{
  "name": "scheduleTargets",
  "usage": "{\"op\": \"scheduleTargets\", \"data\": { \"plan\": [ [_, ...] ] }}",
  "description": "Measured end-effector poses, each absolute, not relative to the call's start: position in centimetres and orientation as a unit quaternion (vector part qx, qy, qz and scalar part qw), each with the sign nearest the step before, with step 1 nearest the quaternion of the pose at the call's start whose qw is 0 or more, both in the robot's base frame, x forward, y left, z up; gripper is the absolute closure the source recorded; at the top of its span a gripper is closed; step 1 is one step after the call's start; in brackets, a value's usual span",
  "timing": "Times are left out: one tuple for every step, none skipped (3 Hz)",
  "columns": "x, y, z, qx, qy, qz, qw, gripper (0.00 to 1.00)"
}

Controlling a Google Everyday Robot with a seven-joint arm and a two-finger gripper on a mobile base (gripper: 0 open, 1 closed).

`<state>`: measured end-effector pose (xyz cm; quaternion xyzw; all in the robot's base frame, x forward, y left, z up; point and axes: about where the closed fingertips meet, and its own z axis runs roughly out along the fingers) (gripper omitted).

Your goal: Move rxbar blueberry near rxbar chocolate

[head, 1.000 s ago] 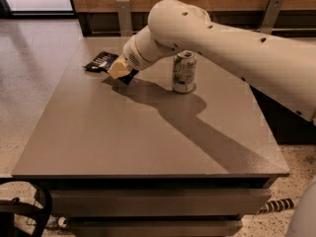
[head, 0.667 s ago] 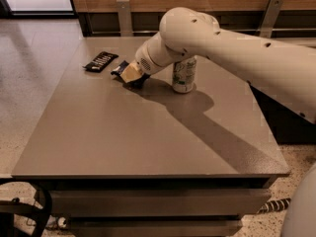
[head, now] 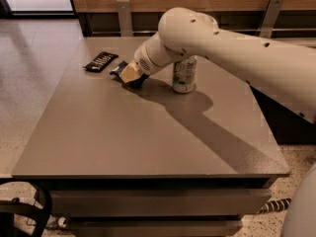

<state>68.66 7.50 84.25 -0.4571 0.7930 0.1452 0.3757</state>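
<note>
The rxbar blueberry [head: 118, 69] is a dark blue wrapper lying on the grey table [head: 148, 132], at the far left part. Both its ends show; the middle is hidden under my gripper. My gripper [head: 130, 76] is low over the table, right at the bar's middle, reaching in from the right. The rxbar chocolate [head: 100, 61] is a black wrapper with white text, lying flat a short way to the left of the blue bar, with a small gap between them.
A white and green drink can [head: 183, 75] stands upright just right of my gripper, partly behind my arm [head: 222, 48]. The table's left edge is close to the black bar. A wooden wall panel runs behind the table.
My gripper and arm have shifted a little to the right, away from the black bar. The blue bar's left end now shows beside the gripper.
</note>
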Motion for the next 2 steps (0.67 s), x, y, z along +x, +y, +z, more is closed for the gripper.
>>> {"op": "scheduleTargets", "data": {
  "plan": [
    [68.62, 7.62, 84.20, -0.458, 0.793, 0.146, 0.375, 0.26],
    [68.56, 7.76, 84.14, -0.459, 0.792, 0.146, 0.375, 0.05]
  ]
}}
